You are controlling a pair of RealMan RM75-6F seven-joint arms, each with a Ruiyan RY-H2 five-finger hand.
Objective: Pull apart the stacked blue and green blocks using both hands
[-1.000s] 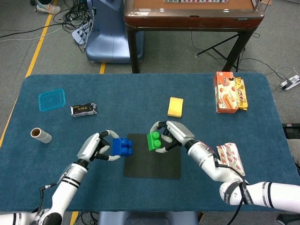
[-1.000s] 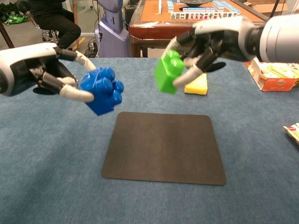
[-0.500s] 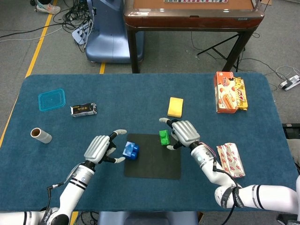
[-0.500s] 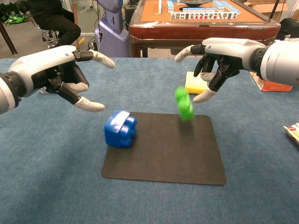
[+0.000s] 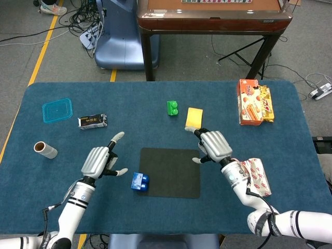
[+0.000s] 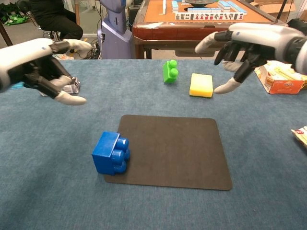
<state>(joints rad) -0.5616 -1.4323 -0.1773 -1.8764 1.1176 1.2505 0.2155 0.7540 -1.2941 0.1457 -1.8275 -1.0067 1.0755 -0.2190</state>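
The blue block (image 5: pixel 139 181) (image 6: pixel 111 153) lies on its side at the near left corner of the black mat (image 5: pixel 170 172) (image 6: pixel 170 151). The green block (image 5: pixel 172 108) (image 6: pixel 169 71) sits alone on the blue cloth beyond the mat, just left of a yellow sponge (image 5: pixel 194 118) (image 6: pixel 201 85). My left hand (image 5: pixel 98 161) (image 6: pixel 41 64) hovers left of the mat with fingers spread, holding nothing. My right hand (image 5: pixel 213 146) (image 6: pixel 247 43) hovers right of the mat's far edge, fingers apart and empty.
A snack box (image 5: pixel 253 101) lies at the far right and a wrapped packet (image 5: pixel 256 175) at the near right. On the left are a teal lid (image 5: pixel 57 110), a small dark packet (image 5: pixel 93 121) and a tape roll (image 5: pixel 45 150). A wooden table (image 5: pixel 212 13) stands behind.
Both hands let go of the blocks and drew outward. The blue block dropped to the mat's near left corner; the green block travelled past the mat's far edge to beside the sponge.
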